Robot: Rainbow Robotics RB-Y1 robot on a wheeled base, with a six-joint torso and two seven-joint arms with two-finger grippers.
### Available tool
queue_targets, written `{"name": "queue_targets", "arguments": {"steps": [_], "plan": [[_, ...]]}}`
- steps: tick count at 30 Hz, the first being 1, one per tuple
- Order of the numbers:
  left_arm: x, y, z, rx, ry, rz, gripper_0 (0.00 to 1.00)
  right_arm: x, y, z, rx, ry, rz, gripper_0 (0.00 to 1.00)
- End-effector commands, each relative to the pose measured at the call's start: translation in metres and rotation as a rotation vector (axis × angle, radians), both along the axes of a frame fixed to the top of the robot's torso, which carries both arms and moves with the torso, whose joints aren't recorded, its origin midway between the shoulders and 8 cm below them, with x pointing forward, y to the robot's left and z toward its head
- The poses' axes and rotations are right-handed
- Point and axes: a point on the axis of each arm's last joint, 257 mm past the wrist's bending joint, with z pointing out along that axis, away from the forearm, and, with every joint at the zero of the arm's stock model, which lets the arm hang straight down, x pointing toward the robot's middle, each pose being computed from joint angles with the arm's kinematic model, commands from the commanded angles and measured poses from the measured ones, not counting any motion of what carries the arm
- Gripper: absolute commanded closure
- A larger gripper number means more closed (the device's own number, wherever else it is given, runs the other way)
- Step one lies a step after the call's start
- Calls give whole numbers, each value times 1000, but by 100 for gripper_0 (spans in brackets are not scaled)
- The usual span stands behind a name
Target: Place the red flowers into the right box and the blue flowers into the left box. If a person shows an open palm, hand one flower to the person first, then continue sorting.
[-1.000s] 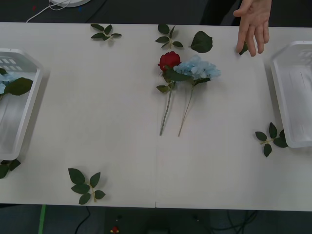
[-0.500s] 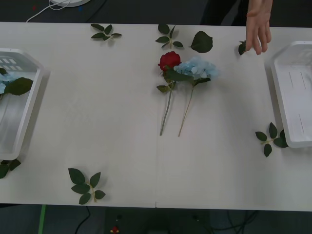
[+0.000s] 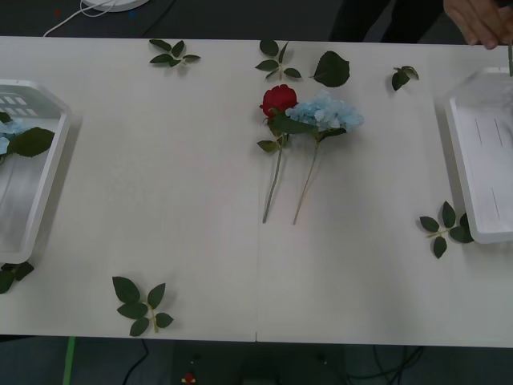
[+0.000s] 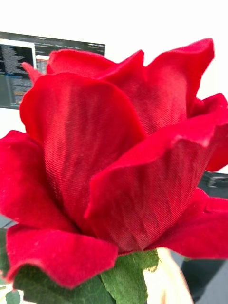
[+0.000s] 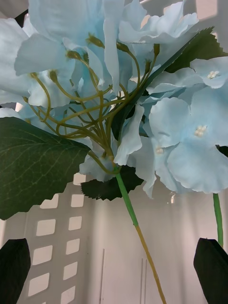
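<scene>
— What is seen at the left arm's fingers [image 5: 14, 270]?

— They are spread wide apart, and nothing is gripped. A thin green stem runs up through the gap between them, touching neither. Just beyond the fingertips a blue flower cluster [image 5: 180, 142] is spread with its big green leaves. Behind it the slotted wall of the left box [image 5: 57, 228] is seen.

— And from the front?

— The left box [image 3: 48, 200] is found at the left edge of the desk [image 3: 160, 200], with a leaf and a little pale blue inside it. Loose leaf sprigs [image 3: 143, 303] are scattered about the desk. Near the middle a red rose [image 3: 278, 99] and a second blue flower [image 3: 329, 112] are laid side by side. Their heads touch, and their stems point toward the near edge. Both are well apart from either box.

— The right side?

— The right box [image 3: 461, 184] is set at the right edge. A person's hand [image 3: 481, 20] is seen at the far right corner, above that box. A big rose bloom [image 4: 114, 152] is held close up before the right wrist camera. Whether it is gripped cannot be told.
</scene>
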Motion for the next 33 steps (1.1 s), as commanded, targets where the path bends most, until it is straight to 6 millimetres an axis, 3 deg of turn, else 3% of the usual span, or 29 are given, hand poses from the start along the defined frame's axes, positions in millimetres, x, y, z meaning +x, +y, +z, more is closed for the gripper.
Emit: {"name": "queue_targets", "arguments": {"steps": [1,5,8,9,23,28,33], "plan": [[3,13,32,128,4,-47,0,1,35,20,-31,-73,34,100],[3,12,32,127,4,-49,0,1,36,17,-30,-68,38,97],[3,13,32,127,3,-47,0,2,37,15,-24,-62,40,10],[3,12,31,129,6,-49,0,1,37,16,-21,-63,42,0],[2,13,31,127,6,-47,0,1,35,9,6,-43,50,0],[2,13,31,127,7,-48,0,3,31,-9,5,34,66,0],[2,13,31,127,7,-48,0,-4,18,-46,-16,225,105,0]]}}
